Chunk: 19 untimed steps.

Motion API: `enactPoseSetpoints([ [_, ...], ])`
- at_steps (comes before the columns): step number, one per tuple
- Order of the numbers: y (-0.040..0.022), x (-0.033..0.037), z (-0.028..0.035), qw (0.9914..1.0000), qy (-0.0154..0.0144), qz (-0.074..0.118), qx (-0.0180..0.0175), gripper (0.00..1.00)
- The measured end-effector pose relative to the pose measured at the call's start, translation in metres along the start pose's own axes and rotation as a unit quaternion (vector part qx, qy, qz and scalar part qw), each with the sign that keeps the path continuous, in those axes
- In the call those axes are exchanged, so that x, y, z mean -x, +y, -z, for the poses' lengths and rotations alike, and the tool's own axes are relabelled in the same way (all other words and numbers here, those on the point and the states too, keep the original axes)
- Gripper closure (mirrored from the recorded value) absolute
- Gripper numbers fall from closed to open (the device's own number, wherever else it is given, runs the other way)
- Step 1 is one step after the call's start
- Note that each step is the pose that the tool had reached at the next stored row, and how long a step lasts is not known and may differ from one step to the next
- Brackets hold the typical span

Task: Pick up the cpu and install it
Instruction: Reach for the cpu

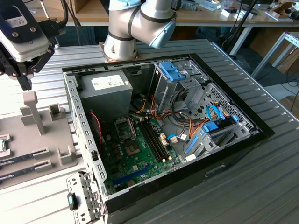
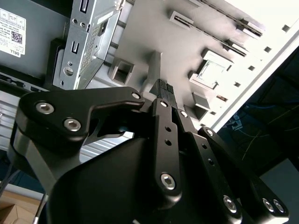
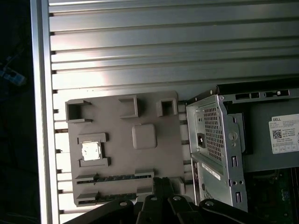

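- Pincer (image 1: 25, 80) is hanging at the exterior view's upper left, above the desk (image 1: 261, 186). Its jaws are looking clenched tip to tip w/ nothing between them.
- Both wrist views are showing the same: pincer (image 2: 163, 88) (image 3: 163, 181) closed and empty.
- Just past the tips a post (image 2: 154, 67) is standing upright on the grey plate (image 3: 119, 154). Pincer is hovering over it, apparently not touching.
- Cpu (image 3: 91, 150) is lying flat in its pocket on the plate, silver top up and untouched. The second wrist view is catching it too, cpu (image 2: 212, 73).
- Key relation: the cpu is sitting beyond the post, on the side away from the case (image 1: 74, 107), so the pincer is hanging between cpu & case.
- The cpu is square, so there's no real long axis. Its edges are running parallel w/ the plate's edges.
- Sticks (image 3: 117, 177) are resting in their slots on the plate, near the cpu's pocket.
- Socket (image 1: 125, 127), as I'm judging it, is waiting on the board inside the case, well apart from the cpu.
- Judging by this, the pick isn't done yet.
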<state>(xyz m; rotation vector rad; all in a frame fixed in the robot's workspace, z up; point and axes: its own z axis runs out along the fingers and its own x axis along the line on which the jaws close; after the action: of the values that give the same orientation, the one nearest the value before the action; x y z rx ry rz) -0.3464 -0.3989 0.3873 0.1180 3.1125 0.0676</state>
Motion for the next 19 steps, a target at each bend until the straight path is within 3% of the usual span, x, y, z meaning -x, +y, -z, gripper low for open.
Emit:
enactPoseSetpoints([
  [19, -0.0005, -0.0058, -0.0004, 1.00000, 0.0000, 0.000, 0.0000, 0.89],
])
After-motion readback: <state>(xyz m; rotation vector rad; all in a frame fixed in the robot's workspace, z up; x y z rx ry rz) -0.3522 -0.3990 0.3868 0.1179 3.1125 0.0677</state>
